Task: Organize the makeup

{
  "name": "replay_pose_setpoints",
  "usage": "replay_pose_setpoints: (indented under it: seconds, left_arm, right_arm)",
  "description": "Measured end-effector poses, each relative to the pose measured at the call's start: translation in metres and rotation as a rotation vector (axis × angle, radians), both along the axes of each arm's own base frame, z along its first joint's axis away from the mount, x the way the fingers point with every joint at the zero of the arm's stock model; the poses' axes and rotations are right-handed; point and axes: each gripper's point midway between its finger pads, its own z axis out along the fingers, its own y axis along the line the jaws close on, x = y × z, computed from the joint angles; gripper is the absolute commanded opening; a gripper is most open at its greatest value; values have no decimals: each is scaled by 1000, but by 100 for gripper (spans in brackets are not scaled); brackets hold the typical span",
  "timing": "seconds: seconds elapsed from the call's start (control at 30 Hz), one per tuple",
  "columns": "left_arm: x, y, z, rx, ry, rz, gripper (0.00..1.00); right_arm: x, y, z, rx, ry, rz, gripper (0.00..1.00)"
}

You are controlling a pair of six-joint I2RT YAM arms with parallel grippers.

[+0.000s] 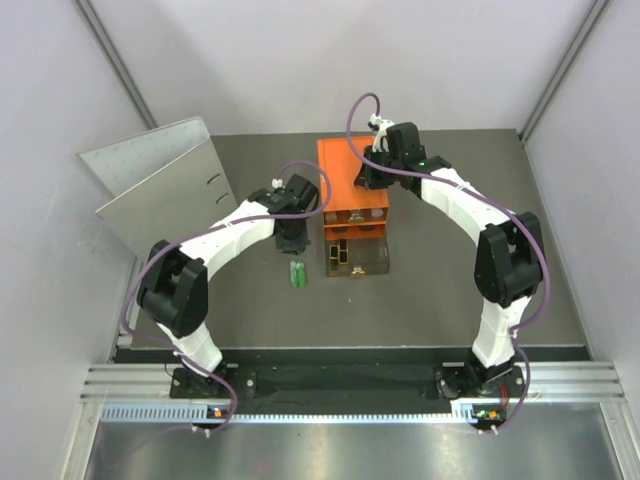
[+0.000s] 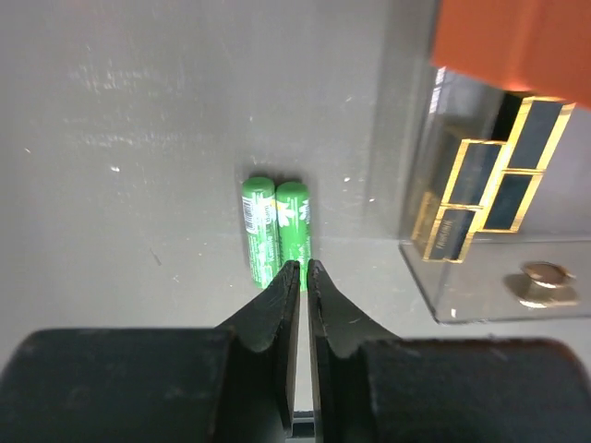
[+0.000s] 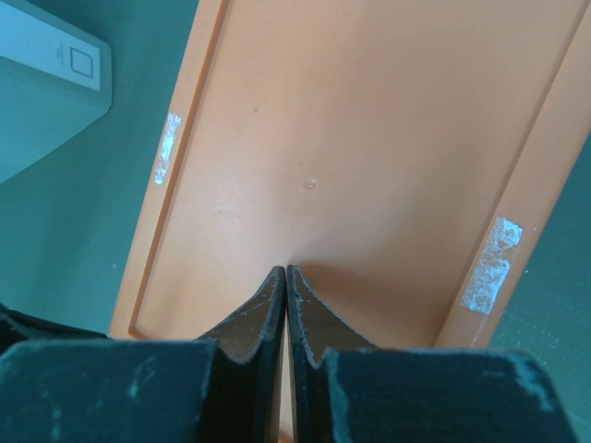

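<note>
Green is the first thing to catch the eye: two green tubes point(image 2: 275, 231) lie side by side and touching on the grey surface point(image 1: 250, 310), their length running away from the arm bases. They sit just left of the clear drawer point(image 2: 480, 295), which stands pulled out at the near face of the orange box point(image 1: 350, 175).

The left gripper point(image 2: 300, 268) is just beyond the far ends of the tubes. Its fingers are drawn almost together with only a thin slit between them, and nothing is held in that slit. In the wrist view the tips overlap the end of the right-hand tube (they do not touch it).

Inside the drawer, in its left part, the black-gold flat cases point(image 2: 485, 180) stand close together, their gold rims showing through the clear wall. A small round metallic object point(image 2: 540, 281) lies nearer the drawer's front; what it is cannot be made out.

The right gripper point(image 3: 284, 272) is at the flat orange top of the box. Its fingers are pressed together with nothing between them, the tips close against the orange top, away from the raised rims at either side.

A grey metal panel point(image 1: 160, 185) leans at the far left of the surface, well apart from the makeup.
</note>
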Motion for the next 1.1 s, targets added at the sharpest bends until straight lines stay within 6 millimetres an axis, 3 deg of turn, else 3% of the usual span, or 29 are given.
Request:
replay_pose_setpoints:
  seconds: [0.17,0.23,0.33,0.77,1.1]
  left_arm:
    - [1,0,9,-3,-17,-10,23]
    - [0,1,8,2,-11,-14,39]
    - [-3,2,4,6,0,-25,48]
    - [-21,0,-40,2,108,-50,43]
    - [-24,-11,-53,-44,129,-67,42]
  right_arm:
    - [0,0,0,0,1,0,4]
    - [0,0,0,0,1,0,3]
    - [0,0,0,0,1,1,3]
    - [0,0,0,0,1,0,3]
    - [0,0,0,0,1,1,3]
